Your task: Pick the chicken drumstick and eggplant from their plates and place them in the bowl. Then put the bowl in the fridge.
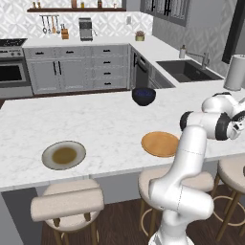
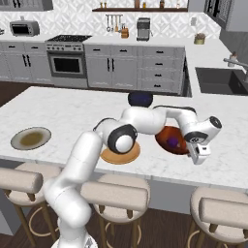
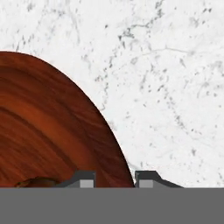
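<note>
Item one, our landmark: the red-orange rounded wooden bowl [image 2: 170, 140], standing on the white marble island counter [image 2: 72, 116] near its stool-side edge. Inside it we see the small glossy purple eggplant [image 2: 172, 142]. In the hand view the bowl's grained rim [image 3: 48, 127] curves across the left half, and a small brownish piece [image 3: 37, 181] sits low inside it; we cannot tell whether that is the chicken drumstick.

Item two: the two-finger gripper [image 3: 114, 180] of the white arm, at the bowl's right rim. We see its two dark finger tips [image 3: 86, 179] set one on each side of the bowl's wall, open with a clear gap and not yet closed on the rim between them. In the right base view the hand [image 2: 199, 150] hangs just right of the bowl, over the counter edge.

Item three: the round orange-tan wood-coloured plate [image 2: 121, 154], just left of the bowl, partly behind the arm's elbow, nothing on the part we see.

Item four: the round pale grey plate with a brownish centre [image 2: 31, 138], well left of the bowl, bare.

Item five: a dark navy-black bowl [image 2: 140, 99], beyond the red-orange bowl, at the far side of the counter.

Item six: padded round stools [image 2: 116, 198], below the counter edge in front of the bowl.
</note>
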Controlling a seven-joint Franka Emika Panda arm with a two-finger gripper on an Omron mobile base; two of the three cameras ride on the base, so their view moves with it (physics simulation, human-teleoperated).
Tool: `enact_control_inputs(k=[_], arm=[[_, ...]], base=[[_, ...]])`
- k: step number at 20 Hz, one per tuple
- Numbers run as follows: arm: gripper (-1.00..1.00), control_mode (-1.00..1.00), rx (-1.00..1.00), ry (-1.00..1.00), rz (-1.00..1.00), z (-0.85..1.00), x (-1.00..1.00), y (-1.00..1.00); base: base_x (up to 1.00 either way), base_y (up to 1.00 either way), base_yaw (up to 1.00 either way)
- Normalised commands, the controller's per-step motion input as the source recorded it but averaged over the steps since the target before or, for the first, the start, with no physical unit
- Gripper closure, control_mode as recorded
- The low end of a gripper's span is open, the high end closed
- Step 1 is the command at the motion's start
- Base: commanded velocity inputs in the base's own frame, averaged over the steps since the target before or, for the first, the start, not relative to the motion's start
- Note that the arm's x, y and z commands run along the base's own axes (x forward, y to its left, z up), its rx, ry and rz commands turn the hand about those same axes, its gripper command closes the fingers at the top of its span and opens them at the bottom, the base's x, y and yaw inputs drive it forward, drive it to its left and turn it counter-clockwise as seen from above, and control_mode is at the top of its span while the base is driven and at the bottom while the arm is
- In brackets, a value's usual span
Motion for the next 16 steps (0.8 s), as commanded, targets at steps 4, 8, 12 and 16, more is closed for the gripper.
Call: enact_control_inputs(k=[4, 8, 12, 16], arm=[[1.00, -1.00, -0.10, -0.18, 0.06, 0.36, -0.44, 0.21], [1.00, -1.00, -0.14, -0.10, 0.05, 0.68, -0.35, 0.07], [1.00, -1.00, -0.20, -0.08, 0.02, 0.79, -0.74, 0.51], [1.00, -1.00, -0.27, -0.04, 0.00, 0.71, -0.88, 0.95]], base=[[0.00, 0.00, 0.00], [0.00, 0.00, 0.00], [0.00, 0.00, 0.00], [0.00, 0.00, 0.00]])
